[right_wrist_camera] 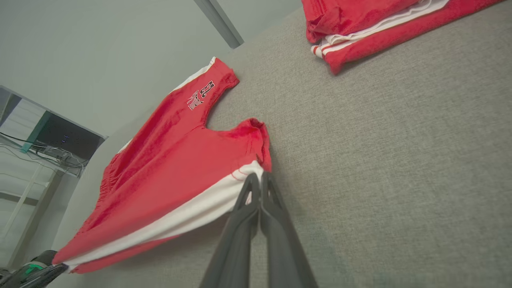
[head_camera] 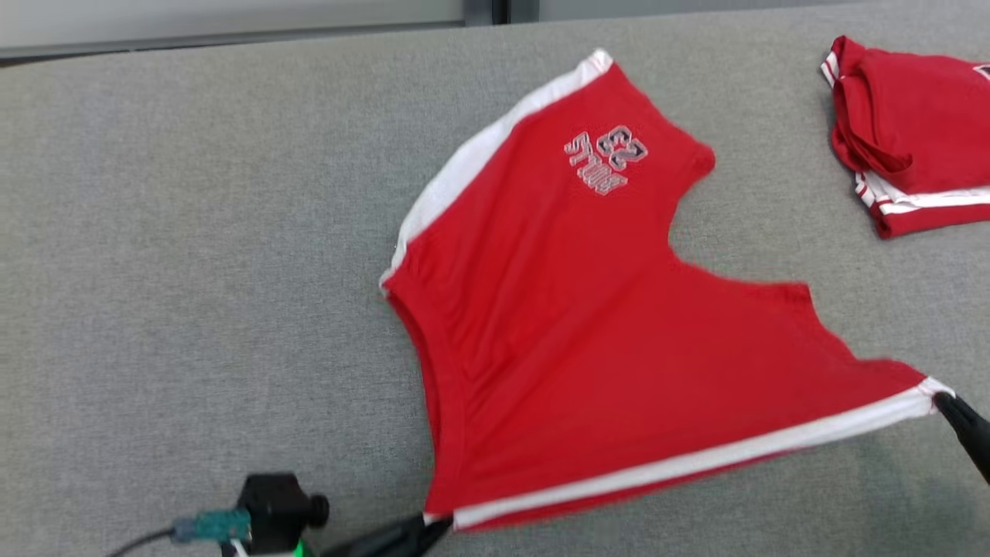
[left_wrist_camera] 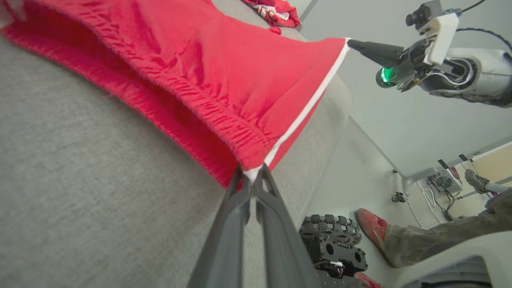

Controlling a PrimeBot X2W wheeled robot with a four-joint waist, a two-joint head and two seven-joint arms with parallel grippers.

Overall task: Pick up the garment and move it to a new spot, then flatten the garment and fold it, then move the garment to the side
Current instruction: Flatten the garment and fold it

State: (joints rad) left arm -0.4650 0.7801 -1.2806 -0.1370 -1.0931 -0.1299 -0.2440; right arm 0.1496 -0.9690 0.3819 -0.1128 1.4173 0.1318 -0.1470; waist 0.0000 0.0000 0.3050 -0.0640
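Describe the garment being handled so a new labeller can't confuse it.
On the grey table, look at the centre: red shorts spread open, with white side stripes and a logo on one leg. Unlike the folded red pile at the far right, its near stripe is pinched at each end by the left fingers and right fingers.

In view are one grey tabletop (head_camera: 193, 271), one spread red garment (head_camera: 588, 325), one folded red pile (head_camera: 913, 131) whose pieces cannot be counted, and two pincers, the left pincer (head_camera: 439, 524) and the right pincer (head_camera: 940, 400).
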